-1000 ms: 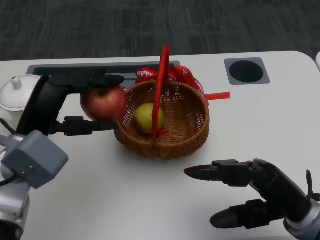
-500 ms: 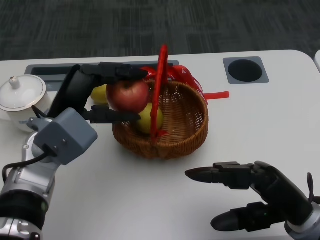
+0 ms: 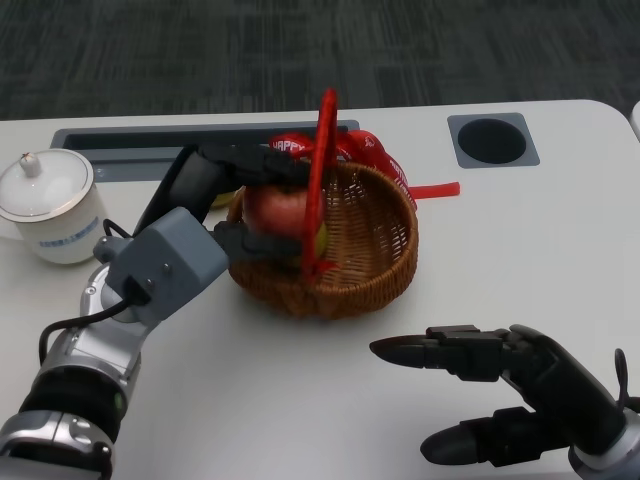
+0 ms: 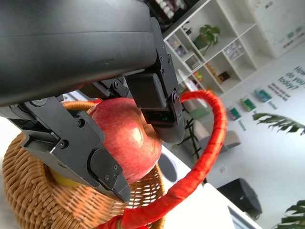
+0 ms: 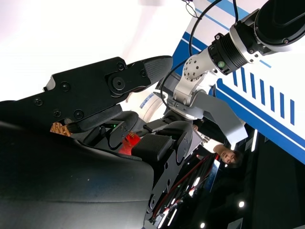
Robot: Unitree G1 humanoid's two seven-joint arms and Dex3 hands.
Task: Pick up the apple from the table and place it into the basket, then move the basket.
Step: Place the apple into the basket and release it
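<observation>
**Apple held inside the basket's rim**

The black fingers (image 3: 262,163) of the left hand (image 3: 215,195) are clamped on the apple (image 3: 275,208), some across its top and another under its lower side; the left wrist view shows the same grip, the red fruit pressed between two black finger pads (image 4: 102,164). The apple sits within the rim of the wicker basket (image 3: 365,260), on the robot's left of the tall red handle (image 3: 320,170) and close against it. I cannot tell whether it rests on anything below. A sliver of yellow-green fruit (image 3: 319,240) shows just behind the handle, low in the basket, and in the wrist view a yellow patch (image 4: 64,180) shows under the apple.

A red ribbon (image 3: 375,155) with white lettering is tied at the basket's far rim, and one tail of it lies out on the table (image 3: 300,400) toward the robot's right.

The right hand (image 3: 510,385) hangs low over the near table edge, well apart from the basket, its fingers spread apart and holding nothing.

Farther out, a white lidded cup (image 3: 50,205) stands near the left edge, beside the silver left forearm (image 3: 95,350). A long grey slot (image 3: 120,140) runs along the table's far side behind the basket, and a round dark opening (image 3: 492,140) in a grey square plate lies toward the far right.
</observation>
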